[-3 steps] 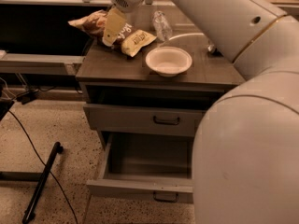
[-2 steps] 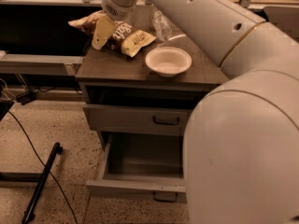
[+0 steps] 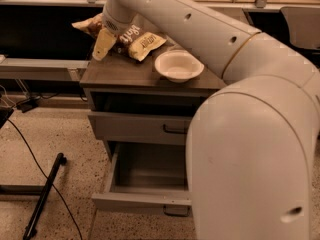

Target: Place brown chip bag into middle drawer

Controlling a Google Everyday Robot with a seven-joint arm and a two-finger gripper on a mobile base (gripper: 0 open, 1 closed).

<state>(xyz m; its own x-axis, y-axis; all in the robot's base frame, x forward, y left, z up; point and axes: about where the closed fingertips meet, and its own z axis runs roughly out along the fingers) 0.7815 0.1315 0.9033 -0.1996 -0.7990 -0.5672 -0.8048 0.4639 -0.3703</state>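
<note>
The brown chip bag (image 3: 139, 40) lies at the back left of the grey cabinet's top (image 3: 120, 73), dark brown with a tan end and white lettering. My gripper (image 3: 104, 43) hangs over the top's back left corner, over the bag's left part; I cannot tell whether it touches the bag. The middle drawer (image 3: 141, 201), the lowest one, is pulled open and looks empty inside. My white arm covers its right part.
A white bowl (image 3: 178, 65) stands right of the bag. The bag's left end lies behind the gripper. The handled drawer above (image 3: 145, 128) is closed. A black pole (image 3: 44, 195) and cable lie on the floor at left. A grey shelf (image 3: 40, 67) adjoins the cabinet's left side.
My arm has swung left, and the gripper has moved over the bag to the cabinet top's back left corner. The bag, bowl and drawers stay put.
</note>
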